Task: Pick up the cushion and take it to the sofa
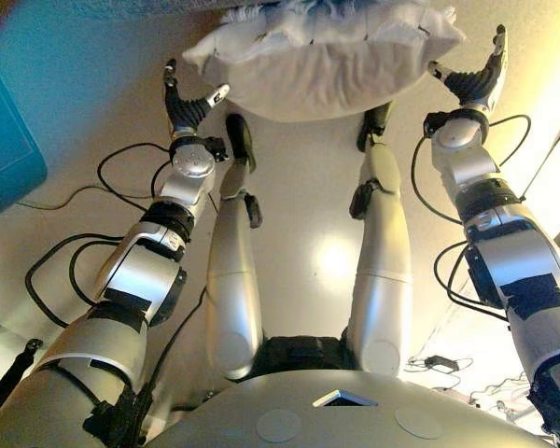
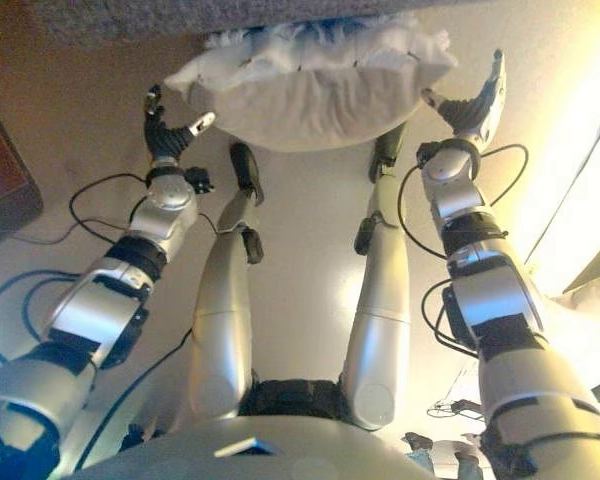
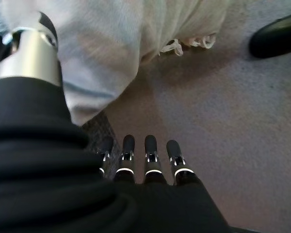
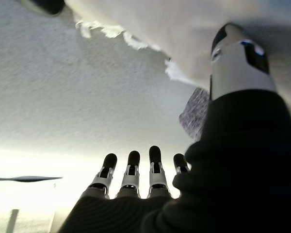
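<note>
A white cushion (image 1: 317,56) with a frayed edge lies in front of me, against the edge of the grey sofa (image 2: 130,20). My left hand (image 1: 189,103) is at the cushion's left corner and my right hand (image 1: 476,79) at its right end. Both hands are open with straight fingers. In the left wrist view the thumb (image 3: 29,53) rests against the cushion (image 3: 102,43) and the fingers (image 3: 145,155) point past it over the floor. In the right wrist view the thumb (image 4: 237,58) lies by the cushion (image 4: 184,29). Neither hand is curled round it.
A blue box-like object (image 1: 5,140) stands on the floor at the left. Black cables (image 1: 65,261) trail over the pale floor on both sides. Bright light falls on the floor at the right (image 2: 570,200).
</note>
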Tool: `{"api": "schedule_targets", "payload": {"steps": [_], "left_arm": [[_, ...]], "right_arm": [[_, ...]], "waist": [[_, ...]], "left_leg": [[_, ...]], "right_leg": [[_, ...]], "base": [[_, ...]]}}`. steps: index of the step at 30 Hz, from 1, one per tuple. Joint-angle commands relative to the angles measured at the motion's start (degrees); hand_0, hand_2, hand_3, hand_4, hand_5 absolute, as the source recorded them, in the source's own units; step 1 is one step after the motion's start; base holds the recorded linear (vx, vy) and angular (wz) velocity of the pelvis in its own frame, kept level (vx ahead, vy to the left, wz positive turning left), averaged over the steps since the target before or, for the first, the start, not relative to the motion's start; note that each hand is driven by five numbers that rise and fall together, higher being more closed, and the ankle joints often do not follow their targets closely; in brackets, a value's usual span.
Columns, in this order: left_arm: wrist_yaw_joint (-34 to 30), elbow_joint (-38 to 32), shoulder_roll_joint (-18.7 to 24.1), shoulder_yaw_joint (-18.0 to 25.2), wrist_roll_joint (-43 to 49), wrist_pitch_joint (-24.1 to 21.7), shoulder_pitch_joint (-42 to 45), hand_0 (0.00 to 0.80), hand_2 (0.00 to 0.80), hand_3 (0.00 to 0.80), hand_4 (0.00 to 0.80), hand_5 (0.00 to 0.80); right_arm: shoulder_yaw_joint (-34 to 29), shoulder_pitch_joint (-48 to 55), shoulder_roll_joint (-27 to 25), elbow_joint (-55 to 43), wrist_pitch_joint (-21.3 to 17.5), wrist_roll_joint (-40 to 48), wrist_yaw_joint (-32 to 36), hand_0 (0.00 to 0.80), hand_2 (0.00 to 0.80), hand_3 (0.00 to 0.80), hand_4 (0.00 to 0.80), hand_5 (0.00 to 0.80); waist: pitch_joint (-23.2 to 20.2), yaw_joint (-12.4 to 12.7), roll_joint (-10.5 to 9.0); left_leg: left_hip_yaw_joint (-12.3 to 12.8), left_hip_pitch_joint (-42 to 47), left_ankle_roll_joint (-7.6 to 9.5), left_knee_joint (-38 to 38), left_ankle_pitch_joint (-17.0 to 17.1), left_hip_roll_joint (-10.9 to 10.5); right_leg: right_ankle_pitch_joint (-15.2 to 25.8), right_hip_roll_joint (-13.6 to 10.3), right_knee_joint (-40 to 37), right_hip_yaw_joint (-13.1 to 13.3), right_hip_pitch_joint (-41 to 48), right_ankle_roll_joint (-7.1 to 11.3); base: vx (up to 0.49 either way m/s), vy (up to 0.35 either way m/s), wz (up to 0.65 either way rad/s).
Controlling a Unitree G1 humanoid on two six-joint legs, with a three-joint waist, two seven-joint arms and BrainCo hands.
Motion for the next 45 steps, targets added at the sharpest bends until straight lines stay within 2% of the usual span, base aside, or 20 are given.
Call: {"api": "schedule_targets", "payload": {"steps": [1, 10, 16, 18, 26, 29, 30, 31, 32, 33, 34, 35, 36, 37, 38, 39, 40, 41, 42, 45], "left_arm": [[3.90, -4.38, 3.05, 3.59, -2.53, 0.55, 1.76, 0.000, 0.000, 0.000, 0.000, 0.000], [3.10, -9.54, 4.46, 6.19, -1.92, -1.01, 5.46, 0.000, 0.000, 0.000, 0.000, 0.000], [-1.17, -10.81, 6.46, 6.29, -3.36, -4.25, 5.82, 0.000, 0.000, 0.000, 0.000, 0.000], [-6.59, -12.01, 7.71, 6.22, -6.58, -5.50, 4.94, 0.000, 0.000, 0.000, 0.000, 0.000], [-21.08, -18.96, 8.33, 4.15, -13.19, -8.64, 3.09, 0.000, 0.000, 0.000, 0.000, 0.000], [-24.12, -17.87, 13.76, 2.96, -18.62, -2.15, -3.29, 0.000, 0.000, 0.000, 0.000, 0.000], [-24.39, -16.17, 15.83, 1.65, -17.59, -1.34, -7.63, 0.185, 0.185, 0.185, 0.185, 0.185], [-25.72, -15.49, 16.64, 0.64, -19.07, -2.04, -8.61, 0.515, 0.515, 0.515, 0.515, 0.515], [-30.91, -15.58, 16.77, 0.01, -21.11, -15.31, -8.85, 0.747, 0.747, 0.747, 0.747, 0.747], [-28.25, -14.98, 16.48, -0.41, -18.78, -8.15, -8.87, 0.800, 0.800, 0.800, 0.800, 0.800], [-53.36, -15.80, 14.20, -1.68, -41.84, -25.77, -7.43, 0.800, 0.800, 0.800, 0.800, 0.800], [-54.87, -15.04, 13.99, -1.97, -42.82, -26.35, -7.71, 0.800, 0.800, 0.800, 0.800, 0.800], [-19.76, -16.98, 10.00, -2.09, -5.99, -10.34, -6.00, 0.800, 0.800, 0.800, 0.800, 0.800], [-18.98, -16.44, 9.23, -4.68, -6.14, -12.49, -5.89, 0.800, 0.800, 0.800, 0.800, 0.800], [-44.02, -17.46, 7.84, -4.61, -31.56, -20.24, -4.80, 0.800, 0.800, 0.800, 0.800, 0.800], [-43.93, -18.63, 5.24, -3.15, -28.55, -20.27, -3.66, 0.800, 0.800, 0.800, 0.800, 0.800], [-35.24, -20.75, 2.30, -2.38, -17.55, -18.45, -2.23, 0.800, 0.800, 0.800, 0.800, 0.800], [-37.88, -22.59, 1.14, -3.30, -20.75, -20.42, -1.37, 0.800, 0.800, 0.800, 0.800, 0.800], [-36.76, -23.21, 0.04, -3.69, -23.99, -11.83, -0.69, 0.800, 0.800, 0.800, 0.800, 0.800], [-36.47, -26.73, -1.35, -3.08, -22.24, -13.18, 4.37, 0.800, 0.800, 0.800, 0.800, 0.800]], "right_arm": [[1.54, 4.89, -3.41, -8.34, -2.98, 0.50, -1.81, 0.000, 0.000, 0.000, 0.000, 0.000], [-0.89, 8.87, -5.66, -12.29, -5.81, -0.23, 3.14, 0.000, 0.000, 0.000, 0.000, 0.000], [0.14, 7.90, -8.25, -12.25, -10.85, 4.64, 14.72, 0.000, 0.000, 0.000, 0.000, 0.000], [1.25, 6.32, -9.45, -13.93, -13.19, 6.70, 22.96, 0.000, 0.000, 0.000, 0.000, 0.000], [3.49, 0.54, -13.13, -20.57, -16.11, 7.10, 29.92, 0.000, 0.000, 0.000, 0.000, 0.000], [5.24, -2.99, -13.45, -21.76, -15.62, 5.73, 33.53, 0.000, 0.000, 0.000, 0.000, 0.000], [7.53, -5.96, -14.95, -21.88, -14.44, 8.67, 37.15, 0.000, 0.000, 0.000, 0.000, 0.000], [8.76, -7.32, -15.62, -21.77, -14.30, 10.85, 39.41, 0.000, 0.000, 0.000, 0.000, 0.000], [10.21, -8.46, -15.70, -21.61, -14.27, 12.80, 41.80, 0.000, 0.000, 0.000, 0.000, 0.000], [11.07, -8.91, -15.36, -21.85, -13.80, 13.98, 44.54, 0.000, 0.000, 0.000, 0.000, 0.000], [12.35, -8.90, -13.83, -22.38, -13.21, 15.40, 48.85, 0.000, 0.000, 0.000, 0.000, 0.000], [12.53, -9.12, -13.59, -22.42, -13.05, 15.73, 49.64, 0.000, 0.000, 0.000, 0.000, 0.000], [12.62, -7.56, -11.07, -25.05, -11.13, 15.81, 53.23, 0.229, 0.229, 0.229, 0.229, 0.229], [12.53, -7.03, -9.81, -26.27, -10.82, 16.70, 55.17, 0.486, 0.486, 0.486, 0.486, 0.486], [13.00, -6.85, -9.33, -26.86, -11.00, 18.07, 56.09, 0.800, 0.800, 0.800, 0.800, 0.800], [13.12, -6.94, -8.59, -27.55, -11.12, 19.34, 57.14, 0.800, 0.800, 0.800, 0.800, 0.800], [13.09, -6.64, -7.90, -28.39, -11.04, 19.85, 57.76, 0.800, 0.800, 0.800, 0.800, 0.800], [12.90, -6.26, -7.62, -29.19, -11.01, 20.04, 57.96, 0.800, 0.800, 0.800, 0.800, 0.800], [12.13, -5.70, -7.16, -29.61, -11.29, 20.01, 58.39, 0.800, 0.800, 0.800, 0.800, 0.800], [10.52, -2.49, -7.49, -31.93, -12.72, 19.89, 57.83, 0.800, 0.800, 0.800, 0.800, 0.800]], "waist": [[0.05, -1.10, 0.30], [0.05, -0.44, 0.18], [0.05, 0.40, 0.09], [0.05, 0.77, 0.06], [0.05, 1.59, 0.20], [0.05, 1.01, 0.80], [0.05, 1.00, 1.47], [0.05, 1.01, 1.39], [0.05, 1.19, 1.25], [0.05, 1.33, 1.12], [0.05, 1.47, 0.60], [0.05, 1.48, 0.49], [0.05, 1.60, -0.13], [0.05, 1.63, -0.51], [0.05, 1.71, -0.63], [0.05, 1.71, -0.85], [0.05, 1.59, -1.07], [0.05, 1.54, -1.18], [0.05, 1.46, -1.39], [0.05, 1.42, -1.41]], "left_leg": [[-3.40, -7.94, 0.59, -0.22, 2.69, 1.21], [-5.22, -16.46, 0.57, 2.70, 1.86, 0.43], [-6.20, -21.95, 0.30, 5.20, 1.84, -0.03], [-6.53, -24.00, 0.07, 5.99, 1.81, -0.23], [-7.53, -26.13, -0.12, 5.78, 2.50, -0.72], [-7.13, -26.16, -0.69, 4.74, 3.40, -0.37], [-6.18, -25.95, -1.16, 5.50, 3.54, -0.15], [-6.07, -26.02, -1.11, 5.83, 3.46, -0.05], [-6.35, -25.92, -1.05, 5.78, 3.33, -0.12], [-6.60, -25.68, -0.94, 5.56, 3.31, -0.15], [-6.87, -24.77, -0.77, 5.03, 3.18, 0.05], [-6.92, -24.75, -0.74, 4.68, 3.47, 0.04], [-7.33, -23.55, -0.60, 3.79, 3.42, 0.06], [-7.58, -22.96, -0.43, 2.96, 4.07, -0.10], [-7.79, -22.11, -0.45, 2.75, 3.94, -0.30], [-8.00, -21.39, -0.39, 2.30, 4.16, -0.57], [-8.14, -20.58, -0.35, 2.11, 4.10, -0.72], [-8.30, -19.78, -0.32, 1.79, 4.25, -0.84], [-8.41, -18.64, -0.36, 1.44, 4.37, -0.90], [-8.35, -14.46, -0.52, 0.32, 4.72, -1.31]], "right_leg": [[-7.83, 0.23, 6.91, 1.71, -2.50, 4.07], [-7.25, -1.26, 8.81, 1.94, -10.76, 4.50], [-6.67, -2.29, 10.89, 2.03, -15.77, 5.12], [-6.66, -2.69, 11.68, 2.16, -17.75, 5.43], [-5.93, -3.71, 11.17, 1.97, -19.41, 6.30], [-5.72, -3.41, 11.76, 2.61, -19.94, 6.71], [-6.07, -3.62, 12.27, 2.77, -19.93, 6.71], [-6.33, -3.72, 12.67, 2.80, -19.94, 6.60], [-6.42, -3.80, 12.44, 2.84, -19.72, 6.62], [-6.34, -3.87, 11.96, 2.77, -19.36, 6.67], [-6.64, -3.94, 11.60, 2.26, -18.21, 6.57], [-6.42, -3.94, 11.30, 2.15, -18.15, 6.56], [-6.42, -4.04, 10.09, 1.75, -16.79, 6.54], [-6.16, -3.79, 9.52, 1.44, -16.04, 6.52], [-6.22, -3.63, 9.21, 1.29, -15.16, 6.61], [-5.82, -3.58, 8.44, 1.16, -14.41, 6.63], [-5.59, -3.54, 7.84, 1.10, -13.54, 6.59], [-5.35, -3.45, 7.38, 1.05, -12.68, 6.62], [-5.21, -3.36, 7.04, 0.92, -11.49, 6.63], [-4.35, -3.47, 5.32, 0.47, -7.54, 6.90]], "base": [[-0.029, 0.012, 0.10], [-0.002, 0.002, 0.01], [-0.002, -0.001, 0.05], [-0.008, -0.006, 0.18], [0.002, -0.001, 0.08], [0.015, 0.121, 0.08], [0.007, 0.138, 0.08], [-0.006, 0.070, 0.05], [0.000, 0.000, 0.00], [-0.005, -0.043, -0.04], [-0.007, -0.039, -0.04], [-0.001, -0.059, -0.02], [-0.012, -0.057, -0.01], [0.000, -0.080, 0.00], [-0.010, -0.071, -0.01], [0.009, -0.062, -0.01], [0.005, -0.049, -0.01], [-0.001, -0.044, -0.01], [-0.006, -0.035, -0.01], [-0.003, -0.010, 0.00]]}}
